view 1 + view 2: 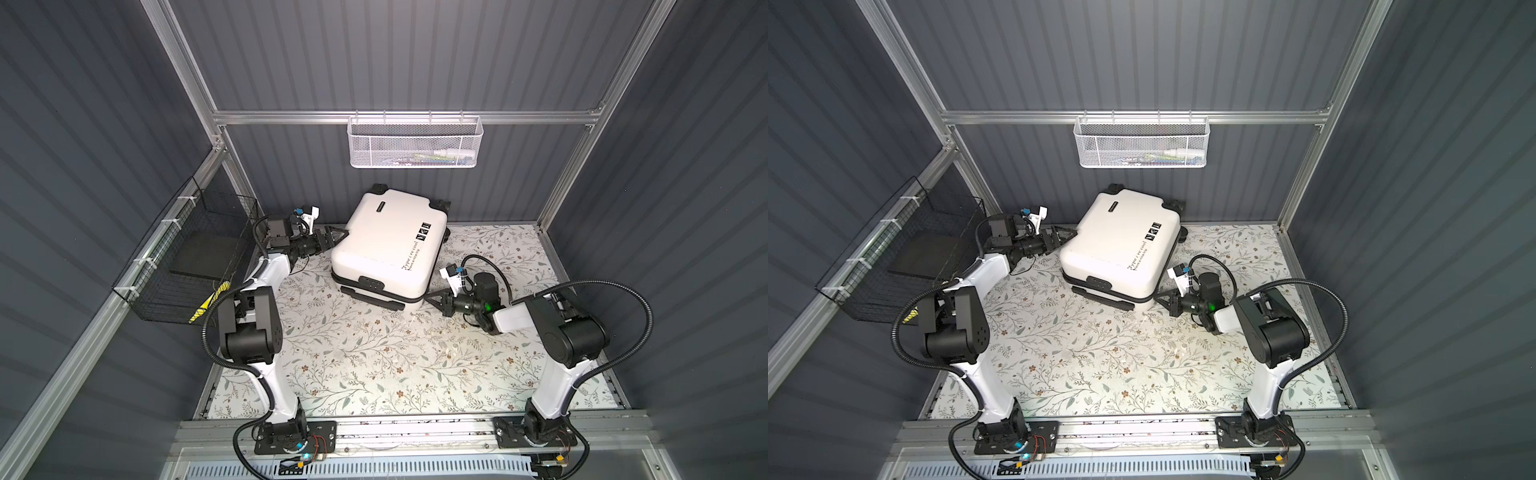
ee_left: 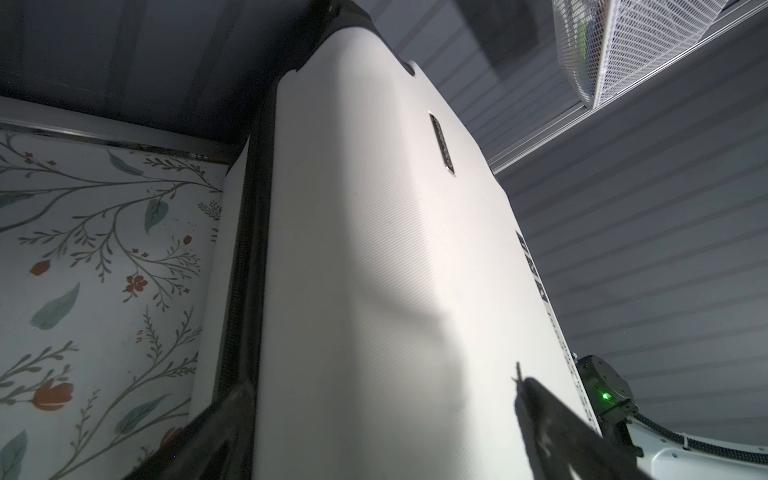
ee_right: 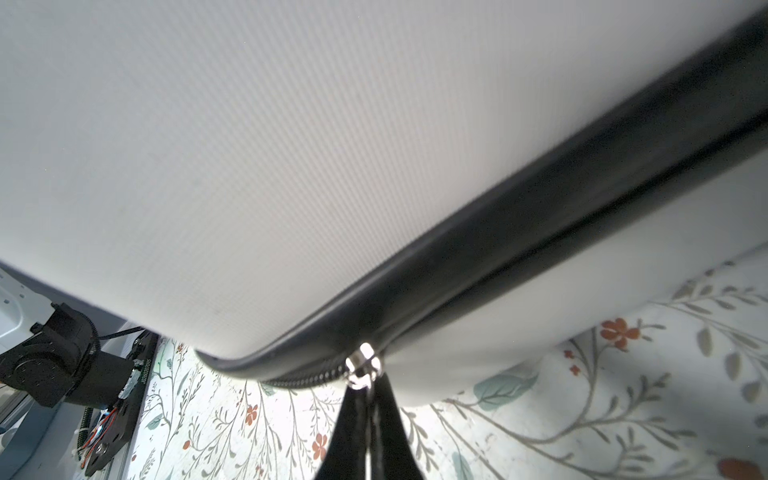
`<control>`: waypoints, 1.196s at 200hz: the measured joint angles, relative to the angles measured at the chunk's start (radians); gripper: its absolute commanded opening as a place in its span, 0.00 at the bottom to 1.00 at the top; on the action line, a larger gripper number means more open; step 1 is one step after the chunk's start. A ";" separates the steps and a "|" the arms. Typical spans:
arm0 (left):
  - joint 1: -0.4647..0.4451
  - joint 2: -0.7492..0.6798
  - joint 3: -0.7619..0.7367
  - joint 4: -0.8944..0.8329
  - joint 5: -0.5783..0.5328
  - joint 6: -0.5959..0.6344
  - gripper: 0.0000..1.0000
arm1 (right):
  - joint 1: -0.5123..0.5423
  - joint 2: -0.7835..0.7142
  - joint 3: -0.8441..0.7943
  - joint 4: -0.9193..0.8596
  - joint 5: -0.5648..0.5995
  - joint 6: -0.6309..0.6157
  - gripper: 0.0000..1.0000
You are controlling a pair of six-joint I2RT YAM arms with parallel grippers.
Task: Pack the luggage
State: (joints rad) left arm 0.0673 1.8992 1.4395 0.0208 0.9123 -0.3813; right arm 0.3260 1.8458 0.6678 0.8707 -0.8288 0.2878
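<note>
Lying flat at the back middle of the floral table (image 1: 374,365), lid side up: the luggage (image 1: 386,245). Looks stiff, glossy and slippery, probably light; best taken at the zipper or an edge, not the bare shell face. Straddling its left edge, jaws spread wide: left gripper (image 1: 334,237). Clamped tight on the zipper pull (image 3: 365,368) at the near right corner: right gripper (image 3: 370,397).
</note>
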 measured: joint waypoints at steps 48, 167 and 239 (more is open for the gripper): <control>-0.003 0.006 -0.023 0.008 0.002 0.003 1.00 | 0.033 -0.081 -0.046 -0.050 0.115 -0.002 0.00; -0.029 -0.006 -0.117 0.132 0.024 -0.028 1.00 | 0.181 -0.284 -0.177 -0.143 0.390 -0.027 0.00; -0.039 -0.006 -0.130 0.166 0.019 -0.039 1.00 | 0.325 -0.304 -0.165 -0.184 0.484 0.003 0.00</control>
State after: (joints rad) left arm 0.0280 1.8927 1.3090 0.1871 0.9314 -0.4206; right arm 0.6510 1.5421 0.5026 0.6865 -0.3450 0.2909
